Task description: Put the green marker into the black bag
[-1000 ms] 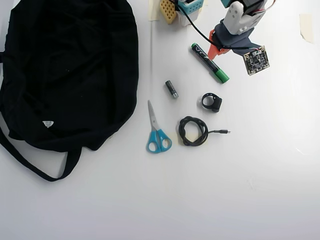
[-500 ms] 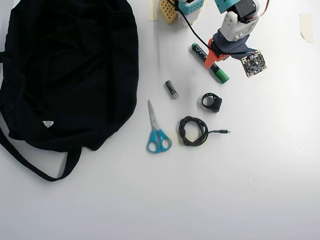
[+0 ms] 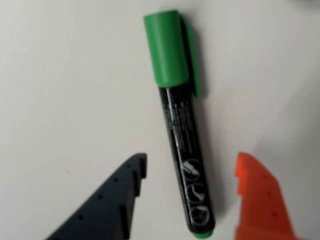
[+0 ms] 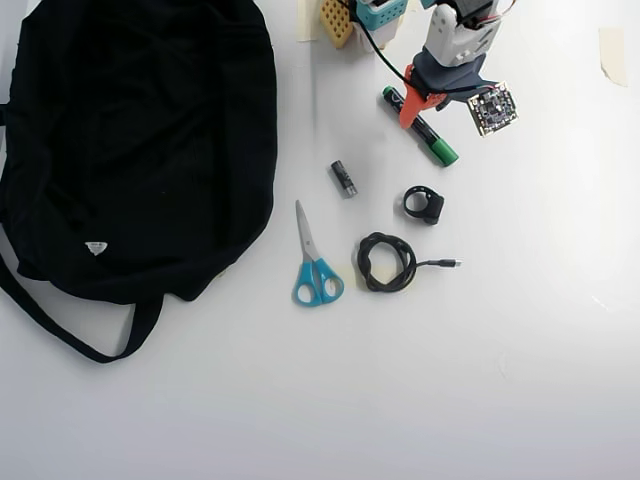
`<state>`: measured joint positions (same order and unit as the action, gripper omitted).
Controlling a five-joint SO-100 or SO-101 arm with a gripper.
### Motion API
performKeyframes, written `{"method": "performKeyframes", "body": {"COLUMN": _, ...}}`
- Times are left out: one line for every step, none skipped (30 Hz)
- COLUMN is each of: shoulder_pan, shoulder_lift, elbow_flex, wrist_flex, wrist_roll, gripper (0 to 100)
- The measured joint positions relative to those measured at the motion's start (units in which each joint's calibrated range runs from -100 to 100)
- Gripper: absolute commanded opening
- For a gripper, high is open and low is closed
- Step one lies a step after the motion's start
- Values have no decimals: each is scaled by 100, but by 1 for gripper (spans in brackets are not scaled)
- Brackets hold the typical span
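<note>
Green cap up, black barrel down — that is how the green marker (image 3: 179, 125) lies between my two fingers in the wrist view, flat on the white table (image 3: 65, 80). My gripper (image 3: 191, 167) is partly open, the dark finger (image 3: 112, 205) on one side of the barrel and the orange finger (image 3: 257, 200) on the other, neither touching it. I am holding nothing.

To close well, I judge I should come lower so the pads straddle the barrel's lower half, below the cap and its clip, then squeeze squarely across it. The barrel sits a little nearer the orange finger and leans slightly, so a small shift toward that side would keep it from rolling as I pinch.

In the overhead view the marker (image 4: 428, 131) lies slanted near the top of the table, partly under my arm, and the black bag (image 4: 140, 140) is well apart from it on the left side. Between them lie a short grey-and-black cylinder (image 4: 343, 178), blue-handled scissors (image 4: 313, 262), a small black ring (image 4: 424, 204) and a coiled black cable (image 4: 387, 262) — all below the marker. A lifted carry across the upper table looks clear of them, with the arm's base (image 4: 370, 14) close by at the top edge.
</note>
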<state>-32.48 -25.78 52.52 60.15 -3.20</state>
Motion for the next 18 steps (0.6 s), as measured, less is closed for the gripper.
{"method": "performKeyframes", "body": {"shoulder_pan": -22, "shoulder_lift": -17, "elbow_flex": 8, "wrist_flex": -60, "wrist_roll": -5, "gripper": 23}}
{"method": "performKeyframes", "body": {"shoulder_pan": -73, "shoulder_lift": -17, "elbow_flex": 16, "wrist_flex": -103, "wrist_roll": -5, "gripper": 23}}
{"method": "performKeyframes", "body": {"shoulder_pan": -147, "shoulder_lift": -17, "elbow_flex": 24, "wrist_flex": -146, "wrist_roll": -20, "gripper": 23}}
{"method": "performKeyframes", "body": {"shoulder_pan": -184, "shoulder_lift": -17, "elbow_flex": 47, "wrist_flex": -198, "wrist_roll": -24, "gripper": 23}}
{"method": "performKeyframes", "body": {"shoulder_pan": -213, "shoulder_lift": -17, "elbow_flex": 79, "wrist_flex": -258, "wrist_roll": -24, "gripper": 23}}
{"method": "performKeyframes", "body": {"shoulder_pan": -228, "shoulder_lift": -17, "elbow_flex": 134, "wrist_flex": -326, "wrist_roll": -34, "gripper": 23}}
{"method": "performKeyframes", "body": {"shoulder_pan": -242, "shoulder_lift": -17, "elbow_flex": 189, "wrist_flex": -386, "wrist_roll": -39, "gripper": 23}}
{"method": "performKeyframes", "body": {"shoulder_pan": -250, "shoulder_lift": -17, "elbow_flex": 236, "wrist_flex": -447, "wrist_roll": -44, "gripper": 23}}
{"method": "performKeyframes", "body": {"shoulder_pan": -257, "shoulder_lift": -17, "elbow_flex": 275, "wrist_flex": -498, "wrist_roll": -49, "gripper": 23}}
{"method": "performKeyframes", "body": {"shoulder_pan": -257, "shoulder_lift": -17, "elbow_flex": 307, "wrist_flex": -541, "wrist_roll": -49, "gripper": 23}}
{"method": "performKeyframes", "body": {"shoulder_pan": -257, "shoulder_lift": -17, "elbow_flex": 338, "wrist_flex": -575, "wrist_roll": -49, "gripper": 23}}
{"method": "performKeyframes", "body": {"shoulder_pan": -265, "shoulder_lift": -17, "elbow_flex": 369, "wrist_flex": -618, "wrist_roll": -49, "gripper": 23}}
{"method": "performKeyframes", "body": {"shoulder_pan": -272, "shoulder_lift": -17, "elbow_flex": 401, "wrist_flex": -653, "wrist_roll": -49, "gripper": 23}}
{"method": "performKeyframes", "body": {"shoulder_pan": -272, "shoulder_lift": -17, "elbow_flex": 448, "wrist_flex": -687, "wrist_roll": -49, "gripper": 23}}
{"method": "performKeyframes", "body": {"shoulder_pan": -272, "shoulder_lift": -17, "elbow_flex": 495, "wrist_flex": -721, "wrist_roll": -54, "gripper": 23}}
{"method": "performKeyframes", "body": {"shoulder_pan": -272, "shoulder_lift": -17, "elbow_flex": 542, "wrist_flex": -764, "wrist_roll": -54, "gripper": 23}}
{"method": "performKeyframes", "body": {"shoulder_pan": -272, "shoulder_lift": -17, "elbow_flex": 590, "wrist_flex": -799, "wrist_roll": -59, "gripper": 23}}
{"method": "performKeyframes", "body": {"shoulder_pan": -272, "shoulder_lift": -17, "elbow_flex": 645, "wrist_flex": -850, "wrist_roll": -63, "gripper": 23}}
